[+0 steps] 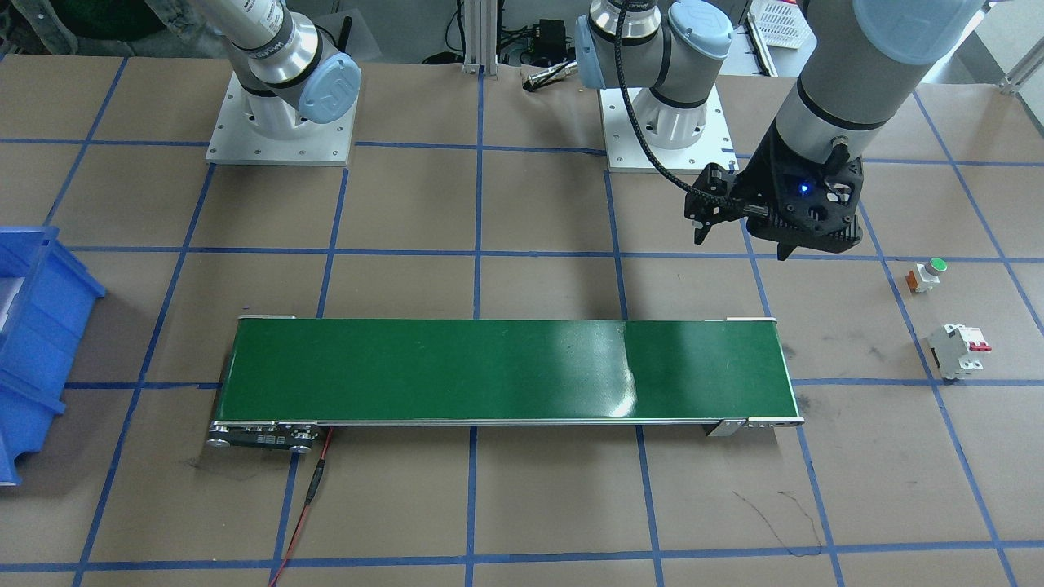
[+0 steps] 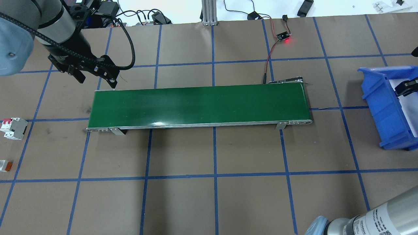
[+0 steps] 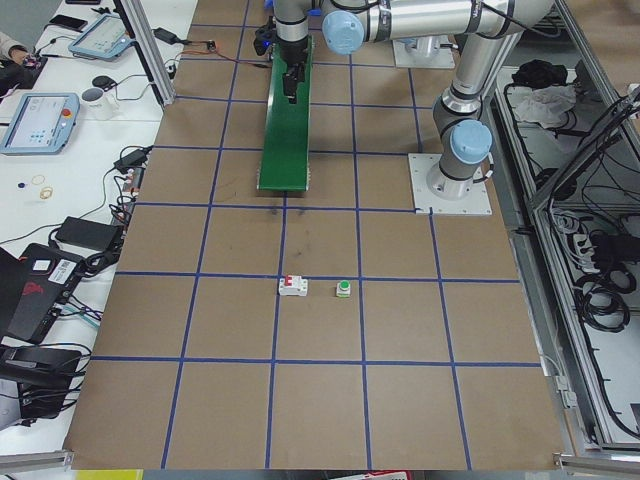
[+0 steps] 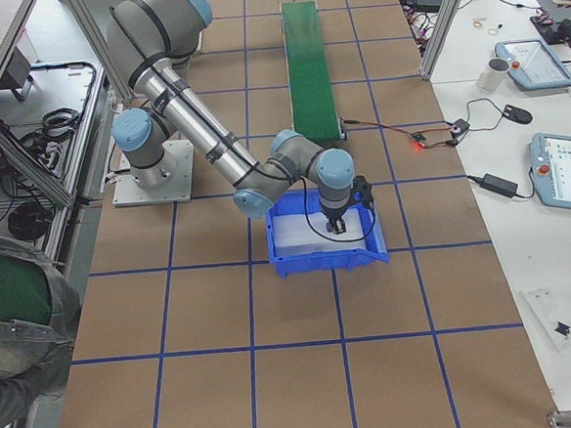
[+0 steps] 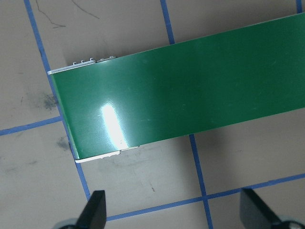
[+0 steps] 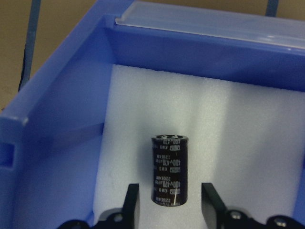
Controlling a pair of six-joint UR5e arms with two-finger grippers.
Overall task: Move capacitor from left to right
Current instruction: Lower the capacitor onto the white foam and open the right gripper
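Capacitor – appearance: a short, stubby cylinder (image 6: 170,169) with a dark, glossy sleeve; pale grey lettering is printed in rows along its side, and a flat end with a narrow rim is seen.
Capacitor – position: it is laid on its side on the white foam pad (image 6: 228,124) inside the blue bin (image 2: 382,107), at the robot's right end of the table.
Right gripper: it is lowered into the bin (image 6: 170,193), with its jaws partly parted. One finger is set on each side of the capacitor and a narrow gap is left on both sides, so nothing is gripped.
Left gripper: it is held above the table (image 5: 175,207), near the conveyor's end on the robot's left. Its jaws are spread wide and nothing is held.
Conveyor: a long green belt (image 1: 506,371) is laid across the middle of the table, between the two ends.
Surroundings: the foam pad is enclosed by the bin's blue walls, which rise above the capacitor's top.
Other items: a white breaker with red switches (image 1: 960,350) and a white button with a green cap (image 1: 926,275) are laid near each other on the robot's left, well apart from the belt.
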